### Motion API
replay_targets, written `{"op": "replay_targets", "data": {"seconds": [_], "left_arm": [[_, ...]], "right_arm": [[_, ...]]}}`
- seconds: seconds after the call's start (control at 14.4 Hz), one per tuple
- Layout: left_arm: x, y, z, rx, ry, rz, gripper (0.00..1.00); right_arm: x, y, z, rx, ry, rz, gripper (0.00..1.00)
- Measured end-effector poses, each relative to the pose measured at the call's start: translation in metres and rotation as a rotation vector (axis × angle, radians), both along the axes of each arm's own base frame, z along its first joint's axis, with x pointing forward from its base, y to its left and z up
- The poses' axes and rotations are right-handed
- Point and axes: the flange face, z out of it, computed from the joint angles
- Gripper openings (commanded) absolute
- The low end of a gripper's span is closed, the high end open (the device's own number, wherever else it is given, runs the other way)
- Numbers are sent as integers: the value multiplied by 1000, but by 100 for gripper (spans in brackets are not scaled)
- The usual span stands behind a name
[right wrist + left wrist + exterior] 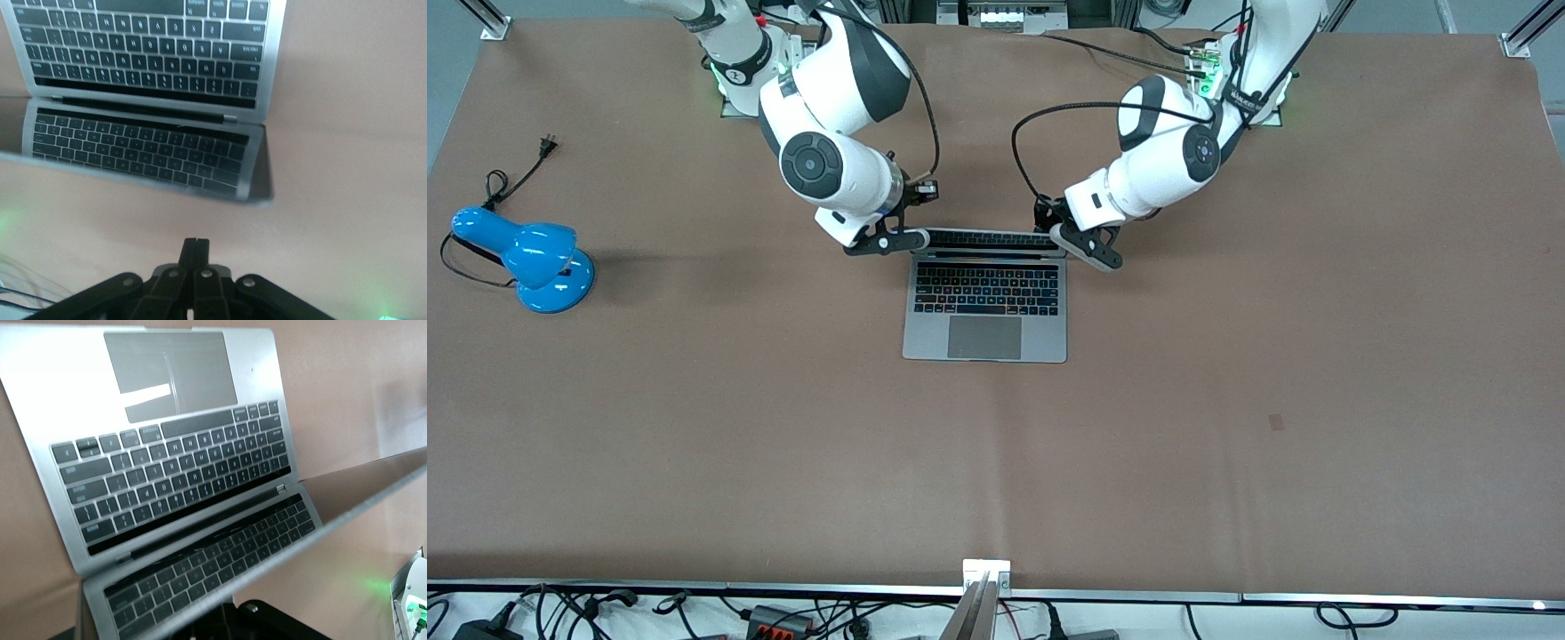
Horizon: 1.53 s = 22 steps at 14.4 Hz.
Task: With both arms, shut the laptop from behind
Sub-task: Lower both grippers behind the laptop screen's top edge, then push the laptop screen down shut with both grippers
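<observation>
Laptop (pixel 985 302) lid btwn both claws.

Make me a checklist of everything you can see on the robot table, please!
Surface: brown table covering, flat.
Job's things: slim silver-grey laptop with black keyboard, open, screen upright, mid-table.
Clutter: blue desk lamp lying toward the right arm's end.
Hands: left hand at the screen's upper corner; right hand at the other corner, fingers shut.
Cables: lamp's black cord and plug loose on the table; black cables looping off the arms.
Surroundings: metal frame rail and tangled wires along the front camera's edge.
</observation>
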Motion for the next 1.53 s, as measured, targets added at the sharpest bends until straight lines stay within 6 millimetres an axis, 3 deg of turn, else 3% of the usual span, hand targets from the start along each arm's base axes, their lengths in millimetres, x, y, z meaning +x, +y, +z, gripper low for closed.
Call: {"op": "replay_targets", "data": {"seconds": [0.42, 0.84, 1.25, 1.53], "left_arm": [[40, 9, -14, -50, -14, 8, 1], [94, 30, -27, -89, -73, 20, 1], [115, 33, -56, -106, -76, 59, 1], [120, 31, -81, -102, -82, 88, 1]], "right_arm": [[37, 12, -26, -9, -11, -20, 0], [83, 13, -61, -26, -23, -52, 0], [106, 14, -118, -43, -78, -87, 0], [111, 15, -131, -43, -99, -96, 0]]}}
